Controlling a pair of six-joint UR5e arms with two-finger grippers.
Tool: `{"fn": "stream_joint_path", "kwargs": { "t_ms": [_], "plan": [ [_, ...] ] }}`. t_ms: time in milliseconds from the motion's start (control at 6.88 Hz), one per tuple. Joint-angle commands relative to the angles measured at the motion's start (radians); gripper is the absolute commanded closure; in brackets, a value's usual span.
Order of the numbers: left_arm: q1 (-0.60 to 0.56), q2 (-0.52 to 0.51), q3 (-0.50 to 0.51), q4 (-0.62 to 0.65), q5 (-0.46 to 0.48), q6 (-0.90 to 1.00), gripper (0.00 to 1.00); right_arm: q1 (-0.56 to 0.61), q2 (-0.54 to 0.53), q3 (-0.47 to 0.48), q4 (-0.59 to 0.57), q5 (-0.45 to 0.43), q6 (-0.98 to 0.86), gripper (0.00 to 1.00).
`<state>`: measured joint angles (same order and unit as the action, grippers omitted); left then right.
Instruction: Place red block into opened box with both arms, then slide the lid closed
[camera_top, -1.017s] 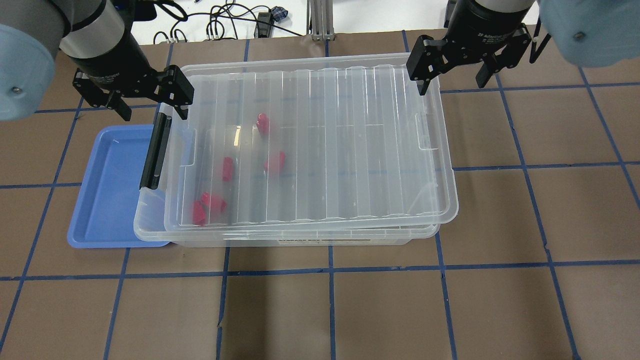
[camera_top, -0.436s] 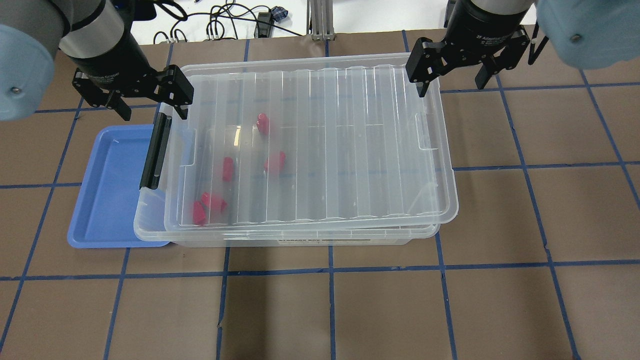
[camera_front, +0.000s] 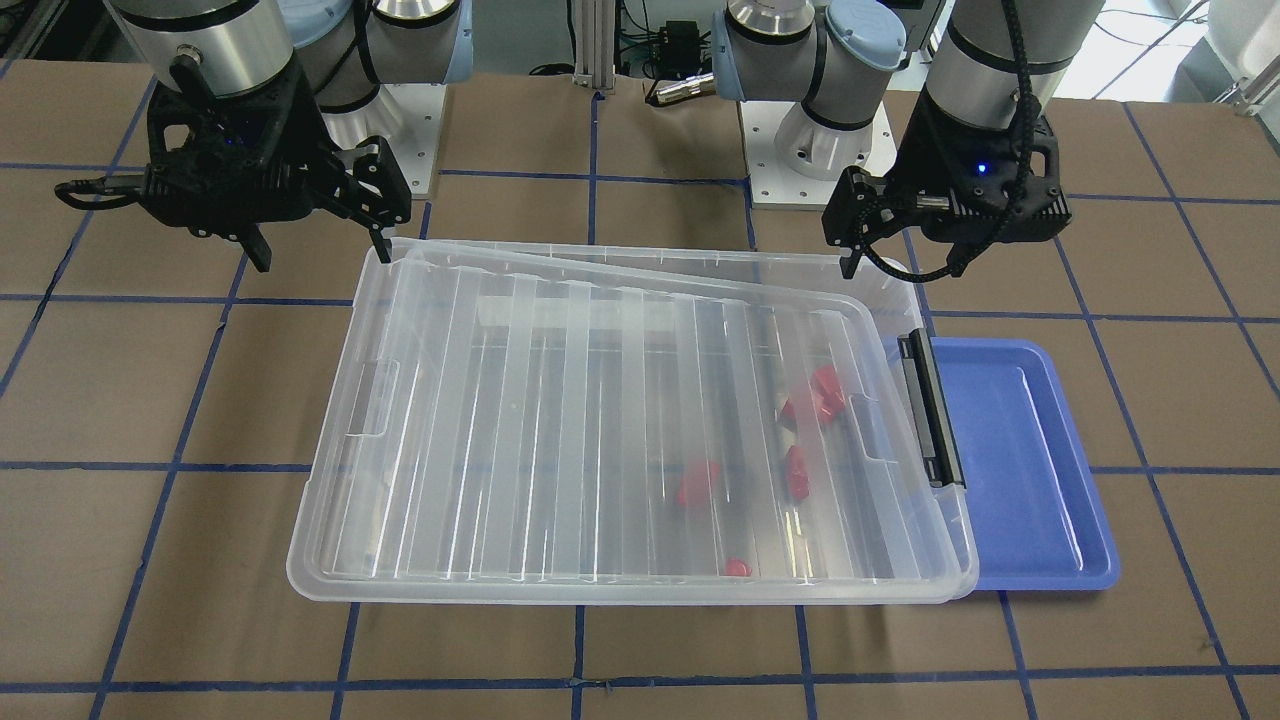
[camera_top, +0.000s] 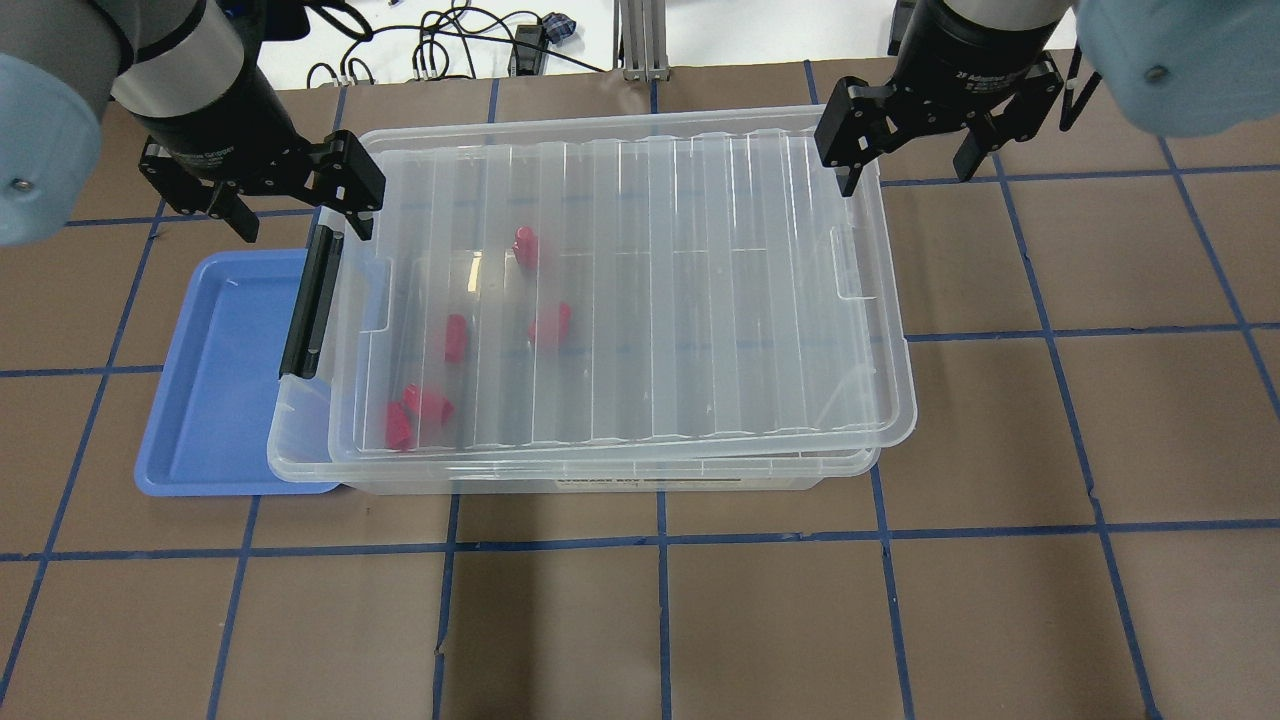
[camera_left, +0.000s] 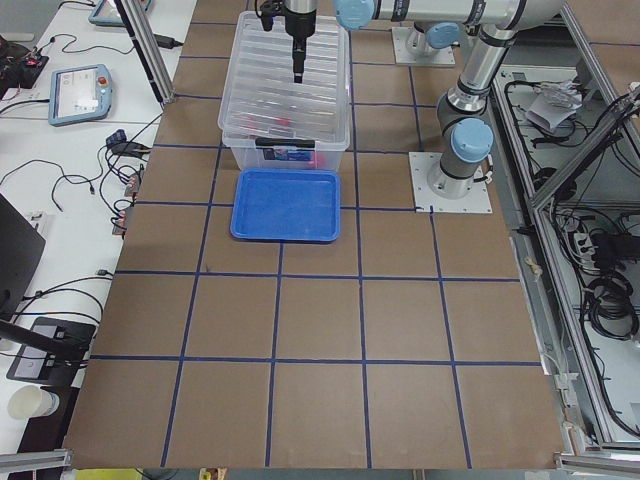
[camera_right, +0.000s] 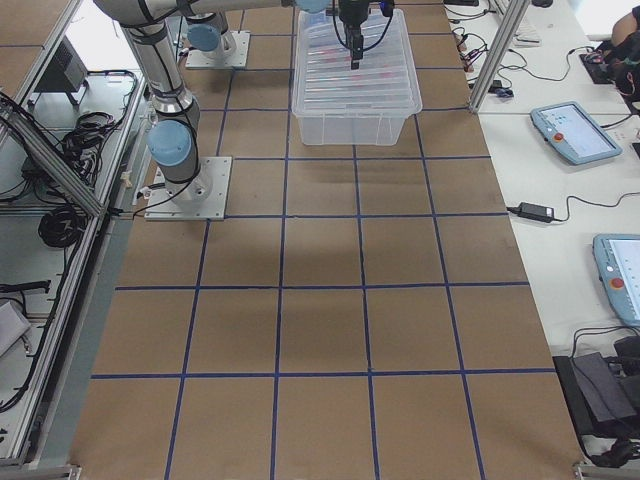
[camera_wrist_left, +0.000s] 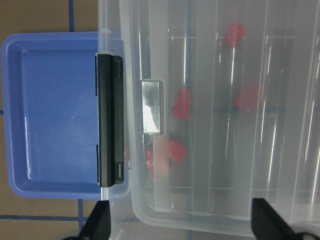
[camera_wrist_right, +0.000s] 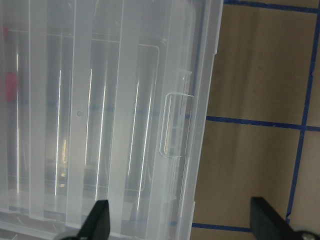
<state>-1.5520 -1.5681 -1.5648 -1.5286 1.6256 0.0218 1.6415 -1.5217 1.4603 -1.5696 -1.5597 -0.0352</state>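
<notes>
Several red blocks (camera_top: 551, 325) (camera_front: 815, 395) (camera_wrist_left: 182, 102) lie inside the clear box (camera_top: 600, 478) (camera_front: 880, 275), seen through the ribbed lid (camera_top: 680, 280) (camera_front: 560, 430) (camera_wrist_right: 100, 110). The lid rests on the box slightly skewed and overhangs its right end in the overhead view. A narrow strip beside the black bar (camera_top: 310, 300) (camera_wrist_left: 110, 120) is uncovered. My left gripper (camera_top: 300, 222) (camera_front: 905, 265) hovers open and empty above the box's far left corner. My right gripper (camera_top: 905, 172) (camera_front: 323, 255) hovers open and empty above the far right corner.
A blue tray (camera_top: 220, 380) (camera_front: 1030, 470) (camera_wrist_left: 55, 115) with nothing in it sits against the box's black-bar end, partly under its rim. Brown table with blue tape grid (camera_top: 660, 620) stretches in front. Cables (camera_top: 450, 50) lie beyond the far edge.
My left gripper has held its place. The right gripper, lid, box and blocks hold their places.
</notes>
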Motion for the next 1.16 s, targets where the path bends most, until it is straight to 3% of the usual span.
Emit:
{"fn": "stream_joint_path", "kwargs": {
  "t_ms": [0,1017],
  "plan": [
    [0.0,-0.006,0.0,0.004,-0.004,0.0,0.0,0.0,0.0,0.0,-0.001,0.001,-0.002,0.0],
    [0.0,-0.001,-0.001,0.004,-0.006,0.001,0.0,0.0,0.0,0.0,-0.004,0.003,-0.002,0.0]
  ]
}}
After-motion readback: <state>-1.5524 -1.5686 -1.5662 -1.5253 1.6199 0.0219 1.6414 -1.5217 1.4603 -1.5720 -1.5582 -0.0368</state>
